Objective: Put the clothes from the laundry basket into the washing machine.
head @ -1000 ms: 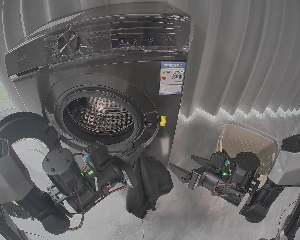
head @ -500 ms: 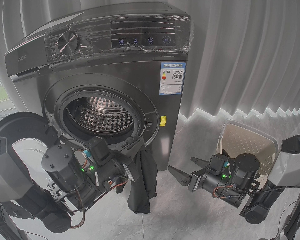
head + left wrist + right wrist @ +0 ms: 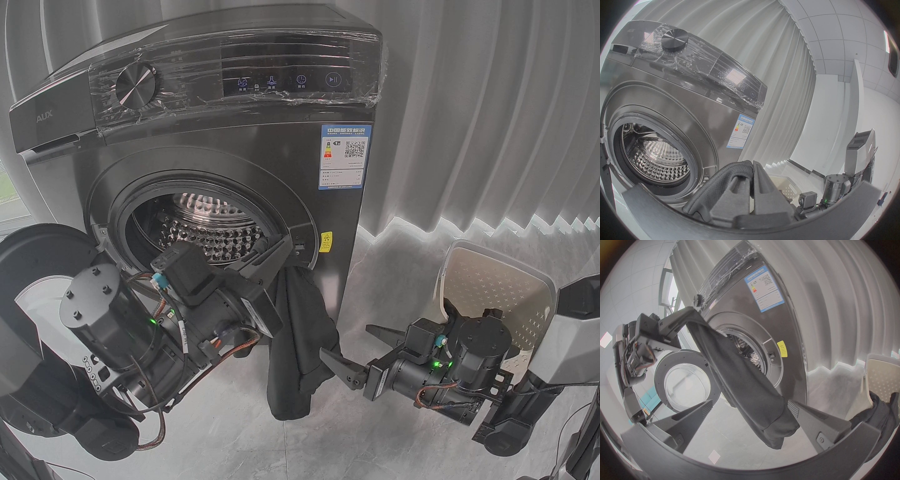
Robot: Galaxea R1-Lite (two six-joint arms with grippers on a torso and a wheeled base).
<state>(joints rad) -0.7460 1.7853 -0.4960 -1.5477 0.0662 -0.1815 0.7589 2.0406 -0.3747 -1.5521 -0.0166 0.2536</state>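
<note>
Pale curtain [image 3: 487,112] behind; dark crumpled garment [image 3: 300,350] limp from left pincer [image 3: 282,249]

The floor [image 3: 387,431] is grey, stone-patterned tile with a thin seam running toward the near edge. The washing machine [image 3: 250,144] stands on it at the far left. The pale laundry basket [image 3: 500,284] sits to the right, near the curtain [image 3: 487,125], whose hem reaches the floor.
</note>
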